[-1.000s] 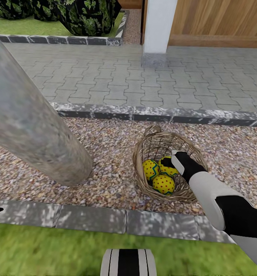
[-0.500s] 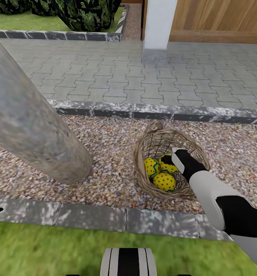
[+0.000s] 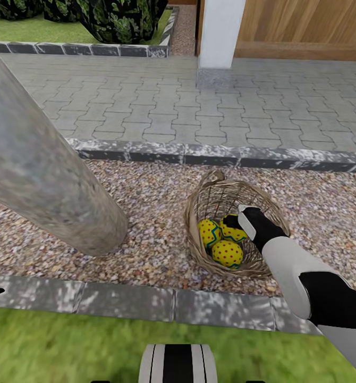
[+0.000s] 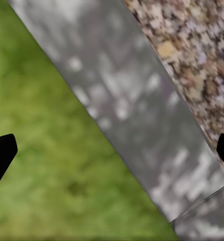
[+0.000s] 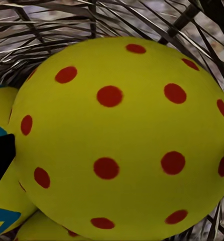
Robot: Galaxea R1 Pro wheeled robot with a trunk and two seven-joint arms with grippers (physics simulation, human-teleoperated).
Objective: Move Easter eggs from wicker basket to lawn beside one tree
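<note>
Reaching down into the wicker basket (image 3: pixel 234 234), the right gripper (image 3: pixel 235 219) sits over the rear egg (image 3: pixel 231 231) of the 3 Easter eggs. In the right wrist view that egg (image 5: pixel 117 135) bulges between the 2 dark fingertips (image 5: pixel 0 159), which stand at its far sides, spread wide and, as far as the close view lets one judge, not pressing on it, so the jaws look released around the egg rather than clamped. All 3 eggs lie inside the basket: one with a blue-green zigzag band (image 3: pixel 209 233) on the side toward the tree (image 3: pixel 45 175), one red-dotted egg (image 3: pixel 227 254) at the basket's near wall, and the third behind them under the gripper. The basket rests on the pebble gravel strip (image 3: pixel 151 213), near the base of the thick grey trunk and apart from it. A grey stone kerb (image 3: pixel 125 303) runs along the near side of the basket, with the lawn (image 3: pixel 66 346) beyond it toward the robot. Paving (image 3: pixel 188 111) lies on the basket's far side. The left gripper (image 4: pixel 112 150) hangs over that kerb (image 4: pixel 127 110) and the grass (image 4: pixel 46 150), its 2 fingertips wide apart, holding nothing.
</note>
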